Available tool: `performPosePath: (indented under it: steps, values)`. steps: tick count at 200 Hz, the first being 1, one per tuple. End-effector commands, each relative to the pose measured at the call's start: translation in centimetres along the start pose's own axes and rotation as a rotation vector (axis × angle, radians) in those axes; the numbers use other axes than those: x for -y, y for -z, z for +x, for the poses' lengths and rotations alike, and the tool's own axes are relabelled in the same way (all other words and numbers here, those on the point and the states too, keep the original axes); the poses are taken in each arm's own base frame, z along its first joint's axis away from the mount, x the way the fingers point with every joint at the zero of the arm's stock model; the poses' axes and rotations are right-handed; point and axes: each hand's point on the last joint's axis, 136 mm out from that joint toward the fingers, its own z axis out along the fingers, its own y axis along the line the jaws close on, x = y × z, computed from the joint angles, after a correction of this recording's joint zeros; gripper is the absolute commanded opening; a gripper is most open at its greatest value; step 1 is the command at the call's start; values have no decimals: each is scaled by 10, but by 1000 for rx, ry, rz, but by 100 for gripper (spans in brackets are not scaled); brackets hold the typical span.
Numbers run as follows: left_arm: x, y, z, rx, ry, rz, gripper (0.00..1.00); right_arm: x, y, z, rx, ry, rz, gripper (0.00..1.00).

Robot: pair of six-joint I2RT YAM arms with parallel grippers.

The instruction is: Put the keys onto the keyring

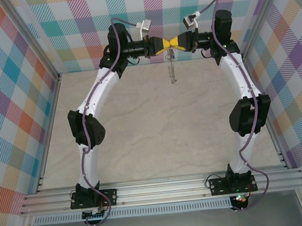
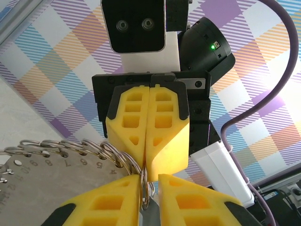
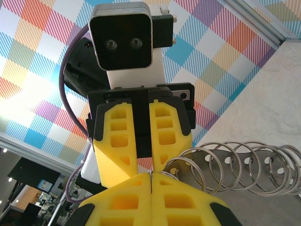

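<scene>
**KEYRING HELD BETWEEN BOTH TOOLS: HANDOVER STAGE**

**Position.** Both arms reach to the far side of the tabletop (image 1: 158,133) and meet tip to tip in the air. The keyring (image 2: 115,155) hangs between the tips, clear of the tabletop. In the top view its free length dangles below the meeting point. It appears as a row of split rings carried on a numbered, perforated metal strip (image 2: 56,181).

**Right tool** (image 3: 151,181). Closed. The pads meet along one seam and a ring emerges from that seam, so this tool grips the keyring.

**Left tool** (image 2: 150,184). The jaws stand a narrow slit apart. A ring and a thin flat piece of metal sit in the slit. Whether the pads clamp them cannot be told, nor whether the flat piece is the key's blade.

**Step in hand.** Judged from the pose, this is the two-tool stage: one tool steadies the keyring while the other closes to take it over. The key is not confirmed on a ring, so the task is judged unfinished.

**Next move.** It calls for the left tool to close on the keyring and the right tool to open and let go. The tips are touching or nearly so, which leaves little room. A sideways pull taken too far could drag the ring out of the seam and drop the keyring.
</scene>
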Motion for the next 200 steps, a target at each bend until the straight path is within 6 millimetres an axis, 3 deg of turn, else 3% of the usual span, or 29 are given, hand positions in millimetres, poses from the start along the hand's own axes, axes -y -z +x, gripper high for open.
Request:
performPosePath:
  steps: [1, 22, 53, 80, 96, 139, 200]
  values:
    - [26, -8, 2, -21, -69, 59, 11, -22, -2, 2, -10, 45, -14, 0]
    - [28, -8, 2, -21, -72, 60, 0, -23, -3, 0, -8, 46, -13, 0]
    - [28, -7, -2, 2, -81, 45, 0, -25, -2, -6, 8, 43, -3, 0]
    - [28, -1, -13, 52, -99, 15, 0, -29, 5, -17, 59, 53, 27, 33]
    - [29, 2, -21, 83, -106, 8, 0, -32, 15, -25, 109, 64, 58, 43]
    - [40, 11, -38, 148, -106, 42, 0, -23, 48, -37, 268, 53, 148, 46]
    - [48, 15, -52, 193, -86, 91, 0, 4, 63, -21, 371, 72, 335, 47]
